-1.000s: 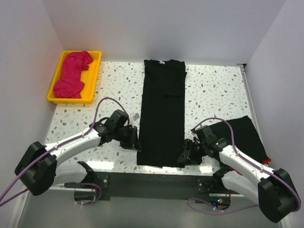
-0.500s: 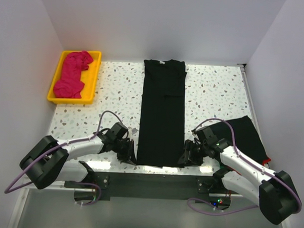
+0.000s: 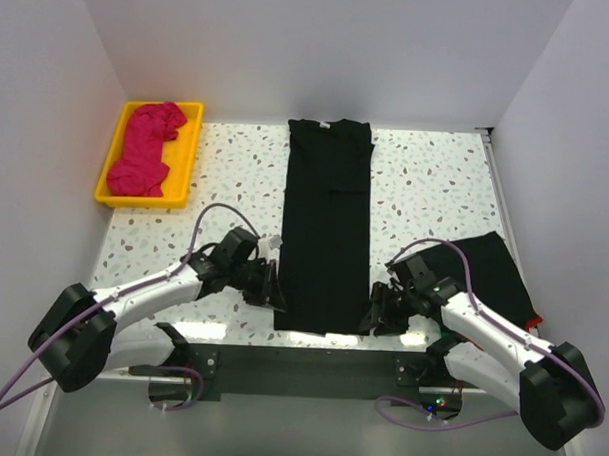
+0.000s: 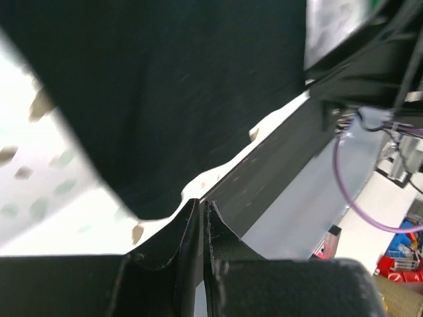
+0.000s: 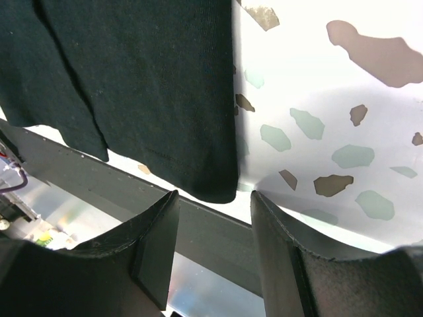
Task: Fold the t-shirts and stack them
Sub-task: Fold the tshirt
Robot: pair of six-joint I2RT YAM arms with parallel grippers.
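Observation:
A large black t-shirt [image 3: 326,224] lies folded into a long narrow strip down the middle of the speckled table. My left gripper [image 3: 274,293] is low at the strip's near left edge. In the left wrist view its fingers [image 4: 188,218] are pressed almost together, the black cloth [image 4: 165,92] lies just beyond them, and nothing shows between them. My right gripper [image 3: 374,318] is at the near right corner. Its jaws stand open, and the black hem corner [image 5: 218,188] sits just past the gap between the tips [image 5: 213,195]. A magenta-pink t-shirt [image 3: 147,147] lies crumpled in the tray.
The yellow tray [image 3: 107,171] stands at the back left. A folded black t-shirt [image 3: 488,269] lies at the right edge with a bit of red cloth [image 3: 537,322] under it. The table's dark front rail [image 5: 99,188] runs right beside both grippers. White walls enclose the table.
The left arm drew back toward the near edge, then swung forward again to the shirt's left edge, its jaws closing a little. The right gripper stayed in place.

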